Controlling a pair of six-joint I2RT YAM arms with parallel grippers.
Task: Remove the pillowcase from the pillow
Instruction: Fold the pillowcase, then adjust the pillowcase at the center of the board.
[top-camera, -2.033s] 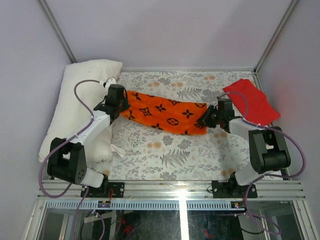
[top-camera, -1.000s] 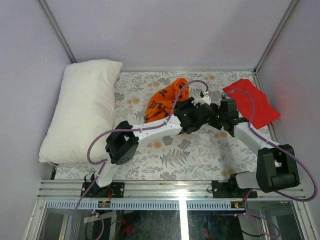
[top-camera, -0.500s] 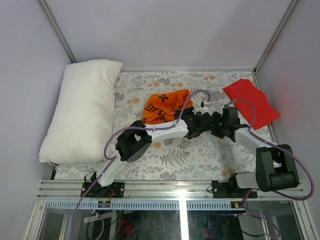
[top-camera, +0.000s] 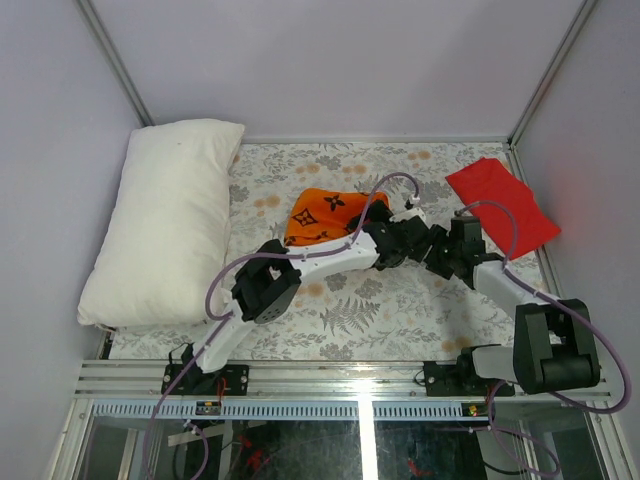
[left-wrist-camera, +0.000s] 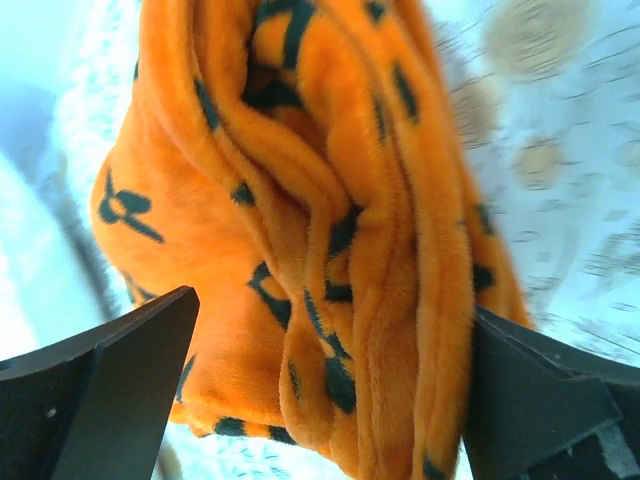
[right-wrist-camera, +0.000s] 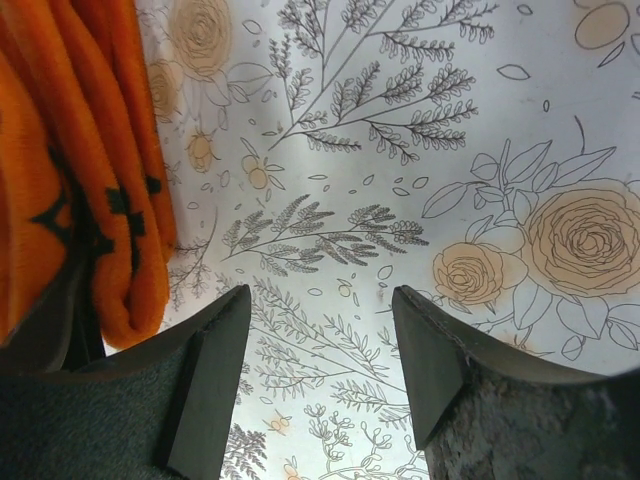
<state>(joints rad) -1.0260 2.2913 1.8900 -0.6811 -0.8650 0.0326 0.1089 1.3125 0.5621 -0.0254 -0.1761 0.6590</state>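
Observation:
The orange pillowcase (top-camera: 325, 213) with black motifs lies in a crumpled heap at mid-table, apart from the plain white pillow (top-camera: 165, 220) along the left edge. My left gripper (top-camera: 383, 232) reaches across to the heap's right side. In the left wrist view its jaws (left-wrist-camera: 330, 385) stand wide open, with folds of the pillowcase (left-wrist-camera: 300, 200) loose between them. My right gripper (top-camera: 432, 250) is just right of the left one, open over bare floral covering (right-wrist-camera: 320, 345). The pillowcase (right-wrist-camera: 90, 200) shows at the left edge of the right wrist view.
A plain red folded cloth (top-camera: 502, 205) lies at the back right corner. The floral table covering (top-camera: 330, 310) spans the table. Both arms meet close together at centre right. Enclosure walls and frame posts ring the table.
The pillowcase, earlier stretched between both grippers by the pillow, was carried right by the left arm and bunched up. The left jaws have just opened and let it go. The right jaws widened considerably.

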